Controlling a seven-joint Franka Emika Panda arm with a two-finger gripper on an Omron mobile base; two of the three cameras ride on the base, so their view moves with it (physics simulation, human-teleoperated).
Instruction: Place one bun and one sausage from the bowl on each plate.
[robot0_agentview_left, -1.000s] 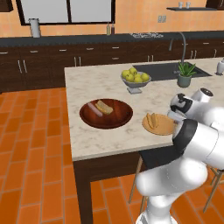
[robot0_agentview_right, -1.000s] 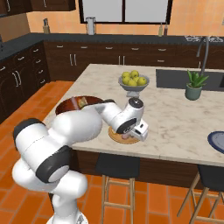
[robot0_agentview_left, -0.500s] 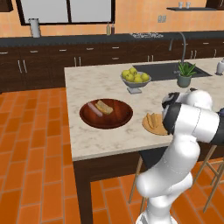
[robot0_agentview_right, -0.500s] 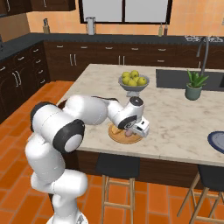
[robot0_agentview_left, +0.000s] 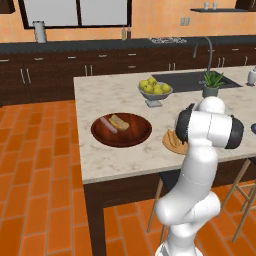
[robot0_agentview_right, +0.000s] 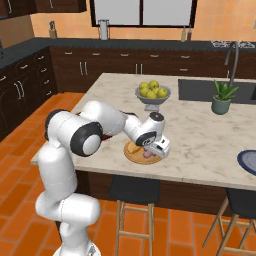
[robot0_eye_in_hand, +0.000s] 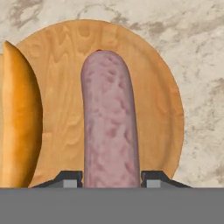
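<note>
**Sausage held low over the tan plate, beside the first bun**

The gripper (robot0_eye_in_hand: 111, 178) has its jaws closed on the pinkish-brown cylindrical sausage (robot0_eye_in_hand: 110, 120), one dark tip at each flank. The hold is near one end, so the length lies out over the flat round tan-orange wooden plate (robot0_eye_in_hand: 151, 78). On that plate, just beside the sausage, rests the elongated yellow-orange bun (robot0_eye_in_hand: 19, 118). Well apart from the plate, the wide dark reddish-brown wooden bowl (robot0_agentview_left: 121, 136) holds another bun and sausage, presumably for the second plate.

Kitchen: island counter (robot0_agentview_left: 115, 95), sink (robot0_agentview_left: 187, 80), cabinets (robot0_agentview_left: 50, 75).
</note>
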